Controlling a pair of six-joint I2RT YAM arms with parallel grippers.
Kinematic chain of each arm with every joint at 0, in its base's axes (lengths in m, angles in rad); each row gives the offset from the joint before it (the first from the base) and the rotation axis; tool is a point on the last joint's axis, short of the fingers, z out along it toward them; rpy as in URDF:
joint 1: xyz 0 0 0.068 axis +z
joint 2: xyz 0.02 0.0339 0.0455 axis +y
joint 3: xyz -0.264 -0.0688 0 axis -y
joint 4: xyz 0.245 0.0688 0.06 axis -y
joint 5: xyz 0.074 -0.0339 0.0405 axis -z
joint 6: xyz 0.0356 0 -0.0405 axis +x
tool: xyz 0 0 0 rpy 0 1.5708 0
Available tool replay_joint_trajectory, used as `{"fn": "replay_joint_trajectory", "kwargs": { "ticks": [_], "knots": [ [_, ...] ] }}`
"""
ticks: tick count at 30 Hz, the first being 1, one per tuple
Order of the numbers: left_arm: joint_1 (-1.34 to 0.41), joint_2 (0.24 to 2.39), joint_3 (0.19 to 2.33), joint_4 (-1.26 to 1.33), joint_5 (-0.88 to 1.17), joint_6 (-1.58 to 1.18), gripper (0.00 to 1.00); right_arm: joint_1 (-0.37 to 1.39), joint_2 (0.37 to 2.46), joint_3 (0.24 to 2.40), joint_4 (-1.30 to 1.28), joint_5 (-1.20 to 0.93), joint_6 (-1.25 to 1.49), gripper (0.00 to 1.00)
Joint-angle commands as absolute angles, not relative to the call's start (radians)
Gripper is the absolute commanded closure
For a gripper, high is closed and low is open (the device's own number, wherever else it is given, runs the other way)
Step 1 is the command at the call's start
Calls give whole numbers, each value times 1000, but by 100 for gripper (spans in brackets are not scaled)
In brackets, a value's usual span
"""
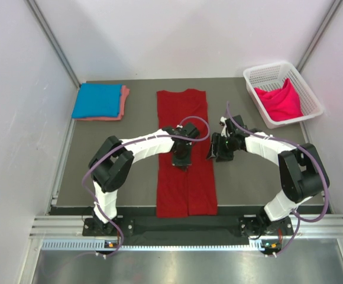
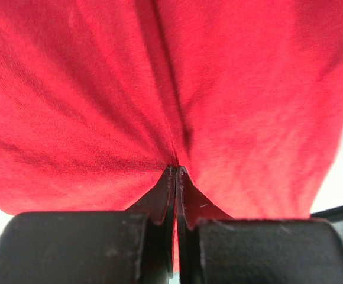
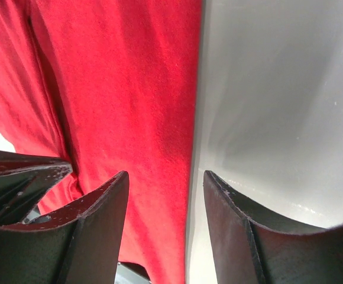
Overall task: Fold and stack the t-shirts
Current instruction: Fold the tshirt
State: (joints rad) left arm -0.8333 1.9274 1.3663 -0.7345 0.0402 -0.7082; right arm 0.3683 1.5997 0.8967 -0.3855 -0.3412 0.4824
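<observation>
So the dark red shirt [image 1: 186, 189] is laid out as a long narrow strip down the middle of the table [image 1: 248, 183], running from the near edge toward the back. The sides look already folded in, since you can see the two flaps meeting along a centre line in the near half.

About halfway up the strip, the left gripper [image 2: 176, 171] is pressed fully closed with a pucker of red cloth caught at its tips, right on that centre line. My guess is it's there to lift the midpoint or pin it for the crosswise fold. Honestly can't tell from the wrist cam whether it has one layer or all of them.

The right gripper [image 3: 165, 175] is just beside the strip's right edge. Its jaws are about half open with nothing in them, straddling the hem with one finger over cloth and one over bare table. It looks lined up to grab that edge.

At the far left, the blue shirt [image 1: 96, 100] sits folded on top of the salmon pink shirt [image 1: 124, 103], so that's the stack the red one probably joins. At the far right, the hot pink shirt [image 1: 281, 102] is bunched up in the basket [image 1: 272, 72], not folded yet.
</observation>
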Motion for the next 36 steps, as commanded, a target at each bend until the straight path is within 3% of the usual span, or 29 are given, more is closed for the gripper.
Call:
{"fn": "replay_joint_trajectory", "kwargs": {
  "ticks": [1,8,17,25,31,36],
  "knots": [
    [-841,1934,1425,-726,61,-713,100,364,1555,891,-350,-342,477,46],
    [-839,1971,1431,-732,75,-712,98,367,1528,865,-330,-370,479,46],
    [-838,1855,1417,-790,21,-706,64,455,1454,761,-256,-453,512,43],
    [-816,1563,1277,-870,-26,-722,60,714,1399,674,-141,-459,619,31],
    [-753,1295,1024,-885,-38,-762,60,833,1425,644,-71,-420,701,35],
    [-698,1146,896,-896,-26,-819,60,773,1431,731,-132,-391,674,39]
  ]
}}
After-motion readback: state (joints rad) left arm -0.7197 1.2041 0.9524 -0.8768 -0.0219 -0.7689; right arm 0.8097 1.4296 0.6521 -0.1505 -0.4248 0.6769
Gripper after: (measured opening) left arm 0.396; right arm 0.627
